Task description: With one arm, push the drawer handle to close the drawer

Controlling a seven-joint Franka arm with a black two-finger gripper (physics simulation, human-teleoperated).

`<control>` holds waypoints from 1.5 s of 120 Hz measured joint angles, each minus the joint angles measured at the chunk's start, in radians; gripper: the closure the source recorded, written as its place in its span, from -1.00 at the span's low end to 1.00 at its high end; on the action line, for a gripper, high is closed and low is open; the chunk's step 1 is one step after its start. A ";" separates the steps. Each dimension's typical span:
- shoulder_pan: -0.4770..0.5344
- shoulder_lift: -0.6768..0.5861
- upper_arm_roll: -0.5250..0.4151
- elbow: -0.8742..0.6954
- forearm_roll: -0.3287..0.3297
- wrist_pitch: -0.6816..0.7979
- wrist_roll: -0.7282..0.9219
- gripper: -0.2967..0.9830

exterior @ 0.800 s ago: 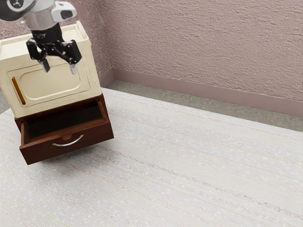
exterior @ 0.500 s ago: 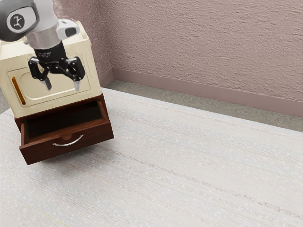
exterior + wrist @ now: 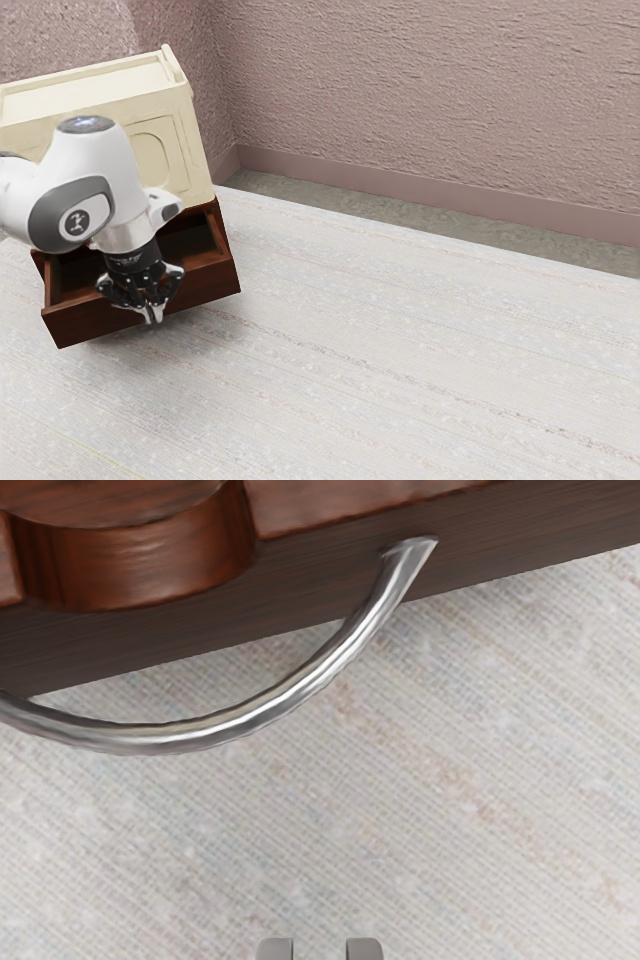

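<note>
In the exterior view my gripper (image 3: 153, 313) points down at the front of the dark brown drawer (image 3: 85, 325), covering its handle there. The drawer stands pulled out of the base under the cream cabinet. In the wrist view the curved silver handle (image 3: 250, 712) arches out from the drawer front (image 3: 330, 575). The two fingertips of my gripper (image 3: 320, 949) stand a narrow gap apart, with nothing between them. They are out past the handle's curve, on the side away from the drawer, and the handle is not between them.
The cream cabinet (image 3: 185, 165) rises above and behind the drawer, partly hidden by the arm. A pale, streaked surface (image 3: 400, 360) extends beneath the drawer and toward the exterior view's right. The rough pink wall (image 3: 430, 100) stands behind.
My gripper has come down from in front of the cabinet to the drawer front, and its fingers have drawn much closer together. The arm now covers part of the cabinet and drawer. The drawer has not moved.
</note>
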 joint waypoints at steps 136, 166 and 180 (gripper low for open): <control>0.053 0.165 0.048 0.013 0.157 0.303 -0.426 0.69; 0.102 0.231 0.049 0.092 0.154 0.306 -0.424 0.69; 0.120 0.256 0.049 0.123 0.150 0.307 -0.414 0.69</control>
